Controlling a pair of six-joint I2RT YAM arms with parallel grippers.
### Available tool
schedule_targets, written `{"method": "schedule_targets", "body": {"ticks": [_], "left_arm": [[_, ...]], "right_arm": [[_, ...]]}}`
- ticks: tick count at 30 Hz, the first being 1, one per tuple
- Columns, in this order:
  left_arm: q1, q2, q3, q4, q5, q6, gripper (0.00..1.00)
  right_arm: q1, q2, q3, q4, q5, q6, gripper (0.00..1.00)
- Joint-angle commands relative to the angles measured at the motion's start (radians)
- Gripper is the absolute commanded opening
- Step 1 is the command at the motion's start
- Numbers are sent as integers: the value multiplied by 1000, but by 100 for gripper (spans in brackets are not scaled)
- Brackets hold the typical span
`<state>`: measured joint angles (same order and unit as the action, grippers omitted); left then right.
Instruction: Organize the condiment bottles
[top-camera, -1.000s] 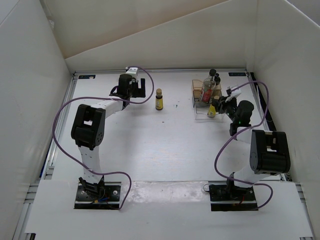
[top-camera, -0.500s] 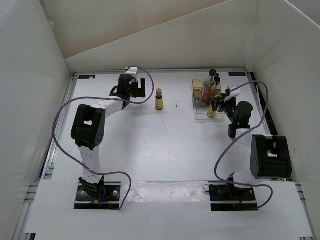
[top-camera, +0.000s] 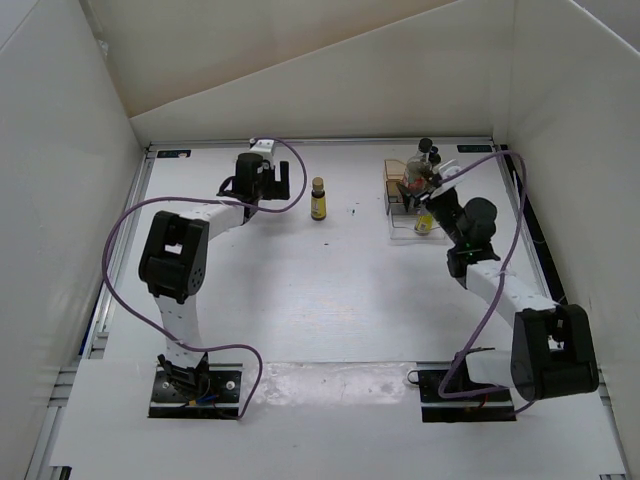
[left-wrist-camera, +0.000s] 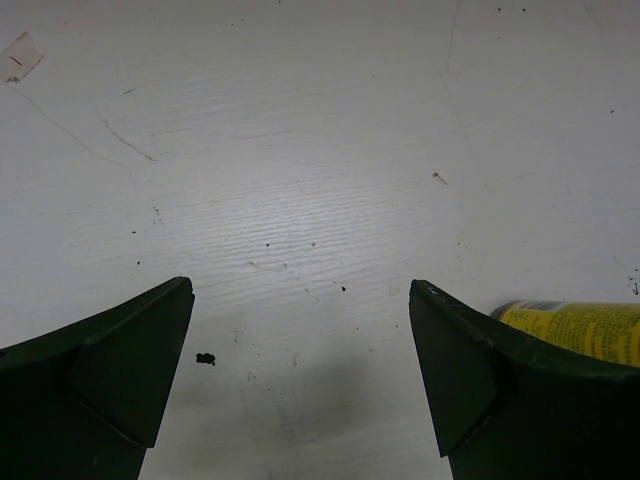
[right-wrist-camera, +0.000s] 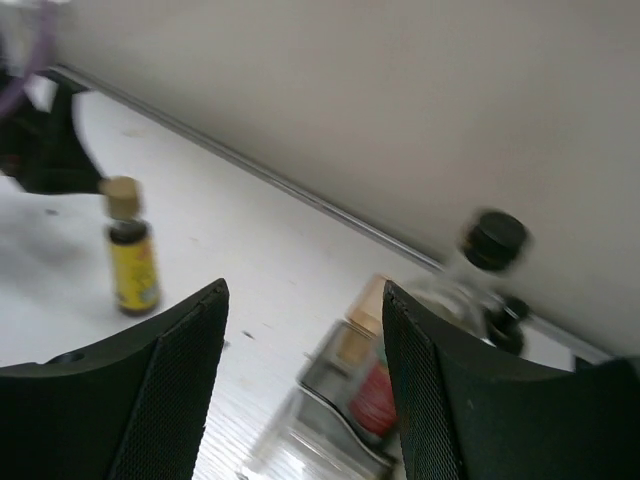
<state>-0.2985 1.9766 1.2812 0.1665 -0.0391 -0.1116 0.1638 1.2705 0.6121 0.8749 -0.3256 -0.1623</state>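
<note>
The white desk (top-camera: 320, 300) takes up the whole floor of the scene, and the clear tray (top-camera: 400, 226) at its far right is the marker for everything else. The left arm (top-camera: 175, 255) reaches out well to the left of the tray. Its left end effector (left-wrist-camera: 300, 288) hangs low over bare desk with the fingers spread wide and nothing between them. The right arm (top-camera: 500, 285) stretches in from the tray's near side. The right end effector (right-wrist-camera: 303, 290) is poised just above the tray, fingers parted and gripping nothing, though its own camera is blurred. In the tray stands the tall clear bottle (top-camera: 414, 180), red inside with a black cap. A short black-capped bottle (top-camera: 436, 159) sits just beside it toward the far right corner. A tiny yellow-labelled bottle (top-camera: 424, 222) sits at the tray's near right corner. The other yellow-labelled bottle (top-camera: 318, 200) stands upright on the open desk, well left of the tray, just beside the left end effector.
</note>
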Motion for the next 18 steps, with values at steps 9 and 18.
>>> {"method": "schedule_targets", "body": {"ticks": [9,18], "left_arm": [[28,-127,-46,44,-7,-14,100],[73,-130,-80,64,5,-26,100]], "right_arm": [[307,361,253,94,-136,138,66],[335,608,412,108,-153,213,66]]}}
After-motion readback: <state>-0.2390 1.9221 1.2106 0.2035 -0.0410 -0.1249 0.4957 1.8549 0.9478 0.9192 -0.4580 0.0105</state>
